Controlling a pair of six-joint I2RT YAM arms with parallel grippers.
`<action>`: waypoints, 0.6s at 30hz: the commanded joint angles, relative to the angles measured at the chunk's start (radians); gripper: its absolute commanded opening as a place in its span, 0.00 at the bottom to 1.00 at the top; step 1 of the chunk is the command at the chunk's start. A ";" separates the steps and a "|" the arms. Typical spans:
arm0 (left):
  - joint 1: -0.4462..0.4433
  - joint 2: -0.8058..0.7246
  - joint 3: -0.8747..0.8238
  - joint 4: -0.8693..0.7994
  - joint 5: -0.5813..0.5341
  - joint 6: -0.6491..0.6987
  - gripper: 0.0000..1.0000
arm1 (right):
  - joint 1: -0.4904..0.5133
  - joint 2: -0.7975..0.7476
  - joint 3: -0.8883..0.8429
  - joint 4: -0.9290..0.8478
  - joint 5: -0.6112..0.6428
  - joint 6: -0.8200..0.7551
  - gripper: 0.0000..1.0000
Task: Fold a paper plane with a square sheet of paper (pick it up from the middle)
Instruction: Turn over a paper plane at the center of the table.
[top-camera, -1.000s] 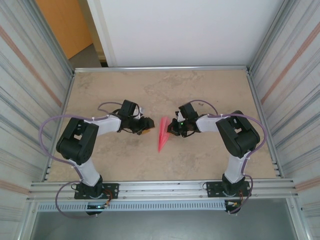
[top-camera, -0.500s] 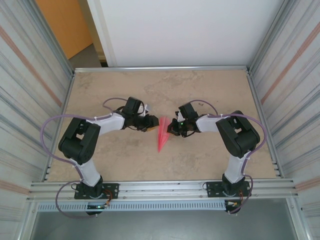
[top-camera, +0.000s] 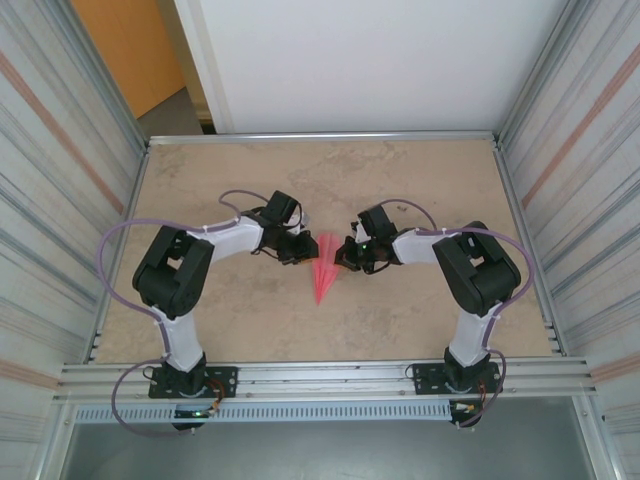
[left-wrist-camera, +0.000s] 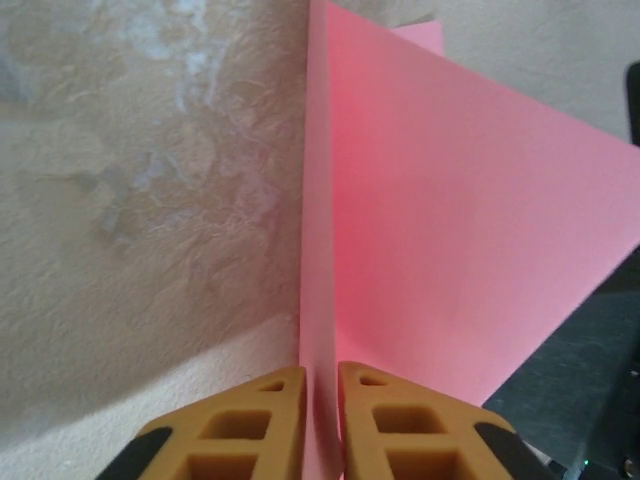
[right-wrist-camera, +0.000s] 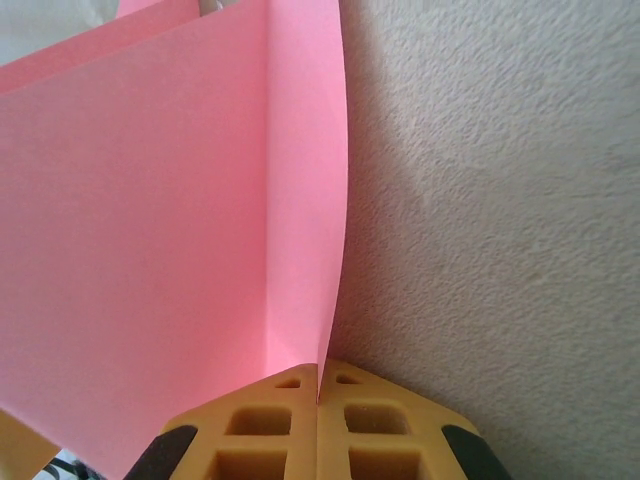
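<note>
Pointing its narrow tip toward the near edge, the pink paper plane (top-camera: 324, 272) sits at the middle of the beige tabletop (top-camera: 400, 190), its wide end caught between the two arms. The left hand (top-camera: 303, 247) reaches in from one side, its yellow fingers (left-wrist-camera: 260, 425) drawn almost together on a creased edge of the paper, with a flat pink panel spreading away beside them. The right hand (top-camera: 343, 255) meets it from the other side, its jaws fully closed on a fold of the same paper.
</note>
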 joint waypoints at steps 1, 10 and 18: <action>-0.004 0.001 0.044 -0.071 -0.049 0.042 0.12 | -0.013 -0.047 0.017 -0.018 0.004 -0.023 0.06; 0.063 -0.075 0.008 -0.048 -0.126 0.027 0.04 | -0.053 -0.056 0.091 -0.046 -0.006 -0.043 0.05; 0.117 -0.082 -0.027 -0.008 -0.152 0.001 0.04 | -0.060 0.021 0.151 -0.015 -0.011 -0.036 0.04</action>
